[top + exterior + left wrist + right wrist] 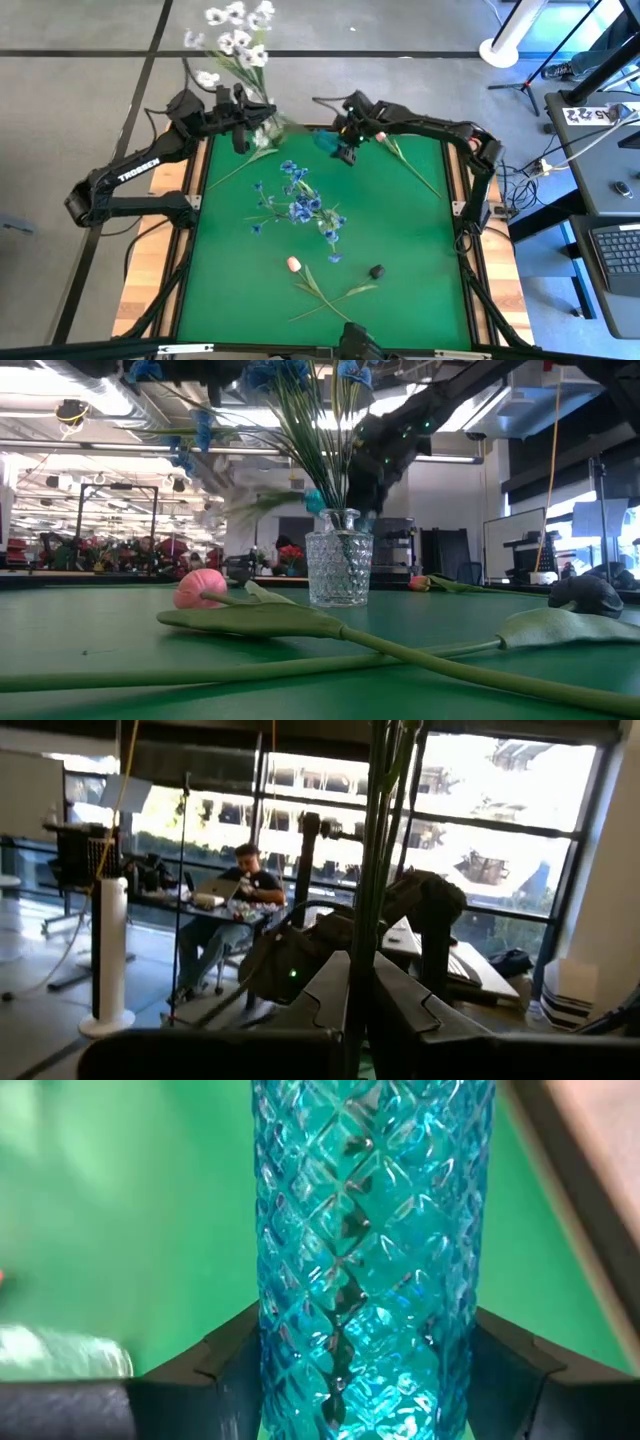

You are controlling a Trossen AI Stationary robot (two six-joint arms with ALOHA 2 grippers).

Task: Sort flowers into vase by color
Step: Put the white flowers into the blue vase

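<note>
A green felt table top (400, 250) fills the middle of the frame. At its far left, the left gripper (243, 128) pinches a white-blossom spray on thin green stems (236, 35): light, floppy, best held low. Blue-blossom sprays (300, 205) stand in a clear glass vase mid-table. The right gripper (345, 140) clasps a slippery, breakable turquoise cut-glass vase (370, 1250).

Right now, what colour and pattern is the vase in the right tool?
Teal-blue vase, diamond-cut glass; the right wrist view shows it best.
</note>
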